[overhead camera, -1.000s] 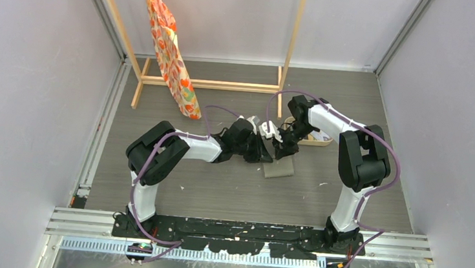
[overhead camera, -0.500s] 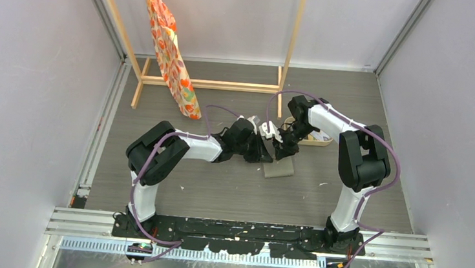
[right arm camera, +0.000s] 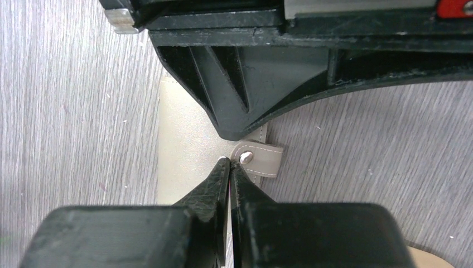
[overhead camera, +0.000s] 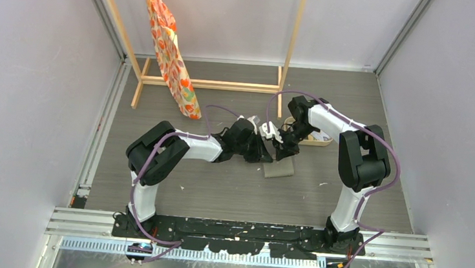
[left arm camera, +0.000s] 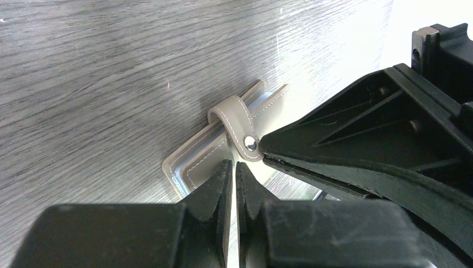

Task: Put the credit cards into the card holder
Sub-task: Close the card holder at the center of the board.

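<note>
The grey card holder [overhead camera: 278, 169] lies flat on the table between both arms. Its strap [left arm camera: 234, 114] loops over one edge and ends at a round stud [left arm camera: 251, 144]. A pale blue lining shows along its edge. My left gripper [left arm camera: 235, 166] is shut, its tips just above the card holder's face [left arm camera: 201, 164] with nothing between them. My right gripper [right arm camera: 230, 161] is shut too, its tips right beside the stud [right arm camera: 246, 157] on the strap [right arm camera: 266, 159]. Both grippers [overhead camera: 274, 150] meet tip to tip over the holder. The credit cards are hidden.
An oval beige tray [overhead camera: 317, 140] sits just right of the right gripper; I cannot make out its contents. A wooden rack [overhead camera: 213, 83] with an orange patterned cloth [overhead camera: 167, 50] stands at the back. Walls close in both sides.
</note>
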